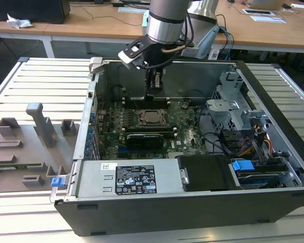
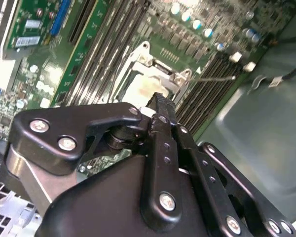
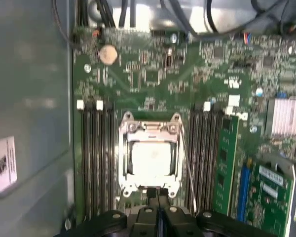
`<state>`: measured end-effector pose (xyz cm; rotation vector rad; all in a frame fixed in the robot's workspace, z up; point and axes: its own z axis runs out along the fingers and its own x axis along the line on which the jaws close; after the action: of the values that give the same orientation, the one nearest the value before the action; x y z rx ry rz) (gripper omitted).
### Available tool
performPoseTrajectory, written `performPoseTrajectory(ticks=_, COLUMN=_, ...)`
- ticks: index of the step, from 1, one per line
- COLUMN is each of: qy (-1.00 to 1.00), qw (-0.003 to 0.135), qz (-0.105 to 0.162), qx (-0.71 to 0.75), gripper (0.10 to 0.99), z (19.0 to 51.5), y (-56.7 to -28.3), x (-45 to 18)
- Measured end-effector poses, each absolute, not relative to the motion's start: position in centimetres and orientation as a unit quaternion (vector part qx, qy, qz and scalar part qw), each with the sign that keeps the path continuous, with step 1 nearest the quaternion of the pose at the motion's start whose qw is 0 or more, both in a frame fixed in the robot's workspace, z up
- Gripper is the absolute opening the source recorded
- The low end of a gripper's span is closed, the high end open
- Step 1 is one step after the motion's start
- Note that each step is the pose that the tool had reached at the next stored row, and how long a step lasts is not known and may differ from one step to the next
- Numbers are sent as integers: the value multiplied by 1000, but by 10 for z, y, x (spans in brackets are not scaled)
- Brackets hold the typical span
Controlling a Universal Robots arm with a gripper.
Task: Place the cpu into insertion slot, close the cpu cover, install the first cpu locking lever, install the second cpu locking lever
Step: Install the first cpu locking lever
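Over the motherboard's middle, your gripper (image 1: 153,93) hangs clenched, empty, at the far edge of the insertion slot (image 3: 122,168), cpu (image 3: 150,160) seated inside; slipping off the thin lever (image 3: 186,168) could gouge the board.

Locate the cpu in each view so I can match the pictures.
Exterior view: cpu mid-motherboard, beneath the pincer.
First wrist view: cpu framed by the cpu cover, just beyond the pincer.
Second wrist view: cpu partly hidden behind the pincer.
Shared landmark: black memory slots flanking it.
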<state>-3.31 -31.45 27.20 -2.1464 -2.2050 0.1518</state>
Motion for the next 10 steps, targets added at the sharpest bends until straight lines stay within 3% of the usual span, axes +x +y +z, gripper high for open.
performPoseTrajectory(ticks=5, qy=-715, qw=30, qz=49, qx=-696, gripper=106, z=272, y=-314, x=-34)
performPoseTrajectory(ticks=9, qy=-716, qw=0, qz=20, qx=-698, gripper=106, z=272, y=-314, x=-34)
performPoseTrajectory(ticks=10, qy=-716, qw=-1, qz=18, qx=-698, gripper=106, z=271, y=-314, x=-34)
